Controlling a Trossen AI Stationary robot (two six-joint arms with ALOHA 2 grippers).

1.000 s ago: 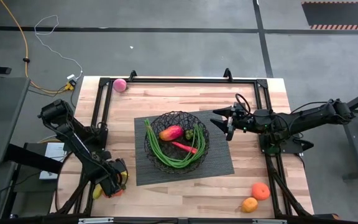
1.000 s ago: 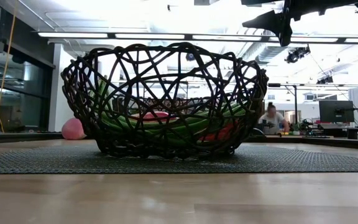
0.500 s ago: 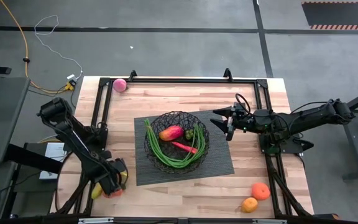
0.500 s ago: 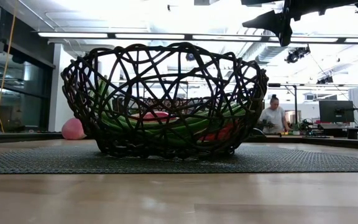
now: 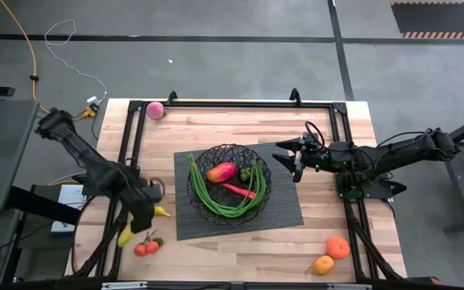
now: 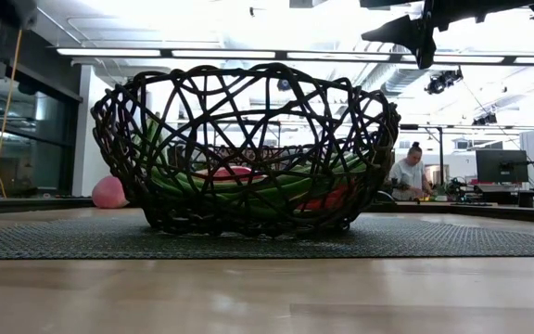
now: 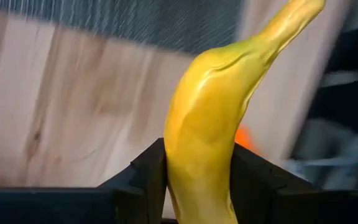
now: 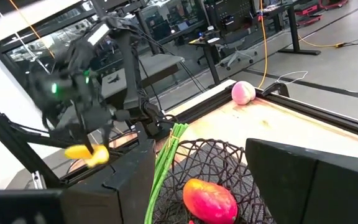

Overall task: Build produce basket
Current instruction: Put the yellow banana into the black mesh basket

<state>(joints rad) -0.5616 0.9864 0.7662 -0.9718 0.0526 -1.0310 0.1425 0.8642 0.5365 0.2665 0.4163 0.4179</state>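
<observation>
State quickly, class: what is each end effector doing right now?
Left end effector: closed on the banana.
Right end effector: open, holding nothing.

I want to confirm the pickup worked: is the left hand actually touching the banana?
Touching. The left wrist view shows the banana pinched between both dark fingers of the left hand, with no gap on either side.

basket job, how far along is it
Partly done. The basket already holds the mango, green beans, a red chili and a dark green piece. In hand: the left gripper is shut on the banana, lifted off the table. Left out on the table: the small tomatoes, two oranges and the pink ball. The right gripper waits beside the basket.
</observation>
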